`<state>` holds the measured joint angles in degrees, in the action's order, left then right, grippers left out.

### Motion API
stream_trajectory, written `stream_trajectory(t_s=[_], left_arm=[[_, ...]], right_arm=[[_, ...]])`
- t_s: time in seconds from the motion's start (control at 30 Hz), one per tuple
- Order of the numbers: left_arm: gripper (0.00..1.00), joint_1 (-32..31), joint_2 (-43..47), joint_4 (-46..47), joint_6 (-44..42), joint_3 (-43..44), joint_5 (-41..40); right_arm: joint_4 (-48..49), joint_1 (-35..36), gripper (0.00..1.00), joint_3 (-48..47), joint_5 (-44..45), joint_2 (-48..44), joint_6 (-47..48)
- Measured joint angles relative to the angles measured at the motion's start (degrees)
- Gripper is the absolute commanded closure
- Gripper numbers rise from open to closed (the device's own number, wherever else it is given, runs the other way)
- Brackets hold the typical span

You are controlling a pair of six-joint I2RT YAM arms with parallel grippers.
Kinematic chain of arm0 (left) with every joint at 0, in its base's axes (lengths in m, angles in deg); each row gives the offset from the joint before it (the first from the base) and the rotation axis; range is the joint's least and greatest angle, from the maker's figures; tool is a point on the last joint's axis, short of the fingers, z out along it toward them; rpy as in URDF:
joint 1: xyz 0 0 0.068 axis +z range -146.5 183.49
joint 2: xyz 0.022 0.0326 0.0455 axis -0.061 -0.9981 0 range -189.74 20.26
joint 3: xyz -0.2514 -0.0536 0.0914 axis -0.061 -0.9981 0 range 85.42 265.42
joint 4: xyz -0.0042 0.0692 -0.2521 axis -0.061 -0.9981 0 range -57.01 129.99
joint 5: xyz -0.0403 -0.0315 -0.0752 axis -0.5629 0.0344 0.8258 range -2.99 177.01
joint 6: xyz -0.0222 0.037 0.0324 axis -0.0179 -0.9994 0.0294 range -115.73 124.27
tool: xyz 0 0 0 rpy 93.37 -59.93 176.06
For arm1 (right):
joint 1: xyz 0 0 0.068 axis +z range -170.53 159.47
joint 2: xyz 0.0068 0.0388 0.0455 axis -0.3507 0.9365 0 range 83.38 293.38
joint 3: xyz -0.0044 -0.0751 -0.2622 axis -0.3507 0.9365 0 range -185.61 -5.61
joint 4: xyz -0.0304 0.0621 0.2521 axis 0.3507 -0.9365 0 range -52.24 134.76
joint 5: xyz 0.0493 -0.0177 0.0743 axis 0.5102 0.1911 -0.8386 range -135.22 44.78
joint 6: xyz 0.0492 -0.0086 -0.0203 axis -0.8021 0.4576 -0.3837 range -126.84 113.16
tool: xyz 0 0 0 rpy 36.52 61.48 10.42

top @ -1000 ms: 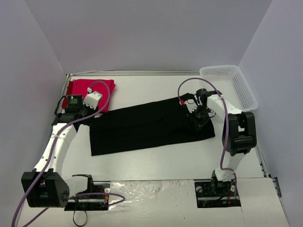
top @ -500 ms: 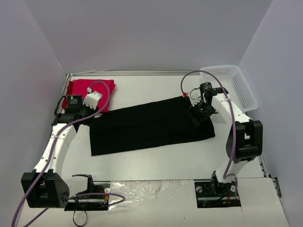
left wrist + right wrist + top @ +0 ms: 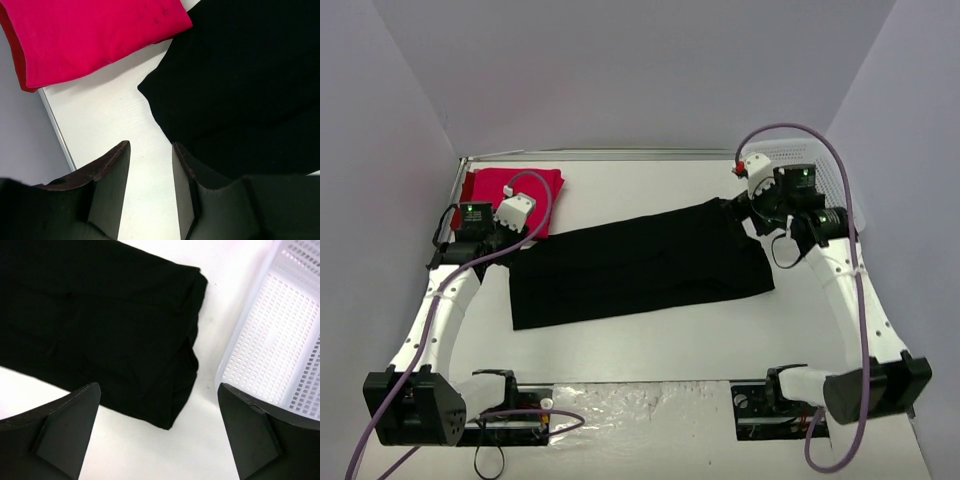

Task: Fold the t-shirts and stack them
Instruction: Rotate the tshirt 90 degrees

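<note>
A black t-shirt (image 3: 640, 265) lies folded in a long band across the middle of the desk (image 3: 650, 340). At its left end the left gripper (image 3: 150, 150) hangs, fingers slightly apart, empty. Above its right end the right gripper (image 3: 159, 390) gapes wide, holding nothing. The red t-shirt (image 3: 510, 192) sits folded in the far left corner, with a white basket (image 3: 280, 340) in the far right.

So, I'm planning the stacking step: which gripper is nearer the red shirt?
Left. The left gripper hangs just off the near edge of the red shirt; the right gripper is across the table, above the right end of the black shirt, beside the basket.
</note>
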<state>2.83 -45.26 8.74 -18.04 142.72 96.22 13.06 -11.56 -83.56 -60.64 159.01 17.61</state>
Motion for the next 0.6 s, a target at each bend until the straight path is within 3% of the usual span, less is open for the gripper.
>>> stream_trajectory(t_s=[0.07, 0.1, 0.13, 0.33, 0.6], left_arm=[[0.61, 0.0, 0.17, 0.0, -0.02, 0.0, 0.0], [0.6, 0.0, 0.28, 0.0, -0.02, 0.0, 0.02], [0.6, 0.0, 0.35, 0.04, -0.02, -0.07, 0.02], [0.56, 0.0, 0.92, 0.15, -0.02, -0.85, 0.5], [0.5, 1.36, 1.73, 0.48, -0.02, -1.73, 1.42]], right_arm=[[1.09, 0.15, 0.55, 3.87, -2.29, -3.93, 0.57], [1.09, 0.33, 0.96, 4.61, -3.13, -4.28, 0.9], [1.11, 0.55, 1.0, 4.76, -3.19, -3.32, 0.5], [2.21, 1.05, 1.0, 8.2, -2.05, 9.07, -0.2], [1.6, 1.27, 1.0, 9.55, 0.42, 12.44, -0.2]])
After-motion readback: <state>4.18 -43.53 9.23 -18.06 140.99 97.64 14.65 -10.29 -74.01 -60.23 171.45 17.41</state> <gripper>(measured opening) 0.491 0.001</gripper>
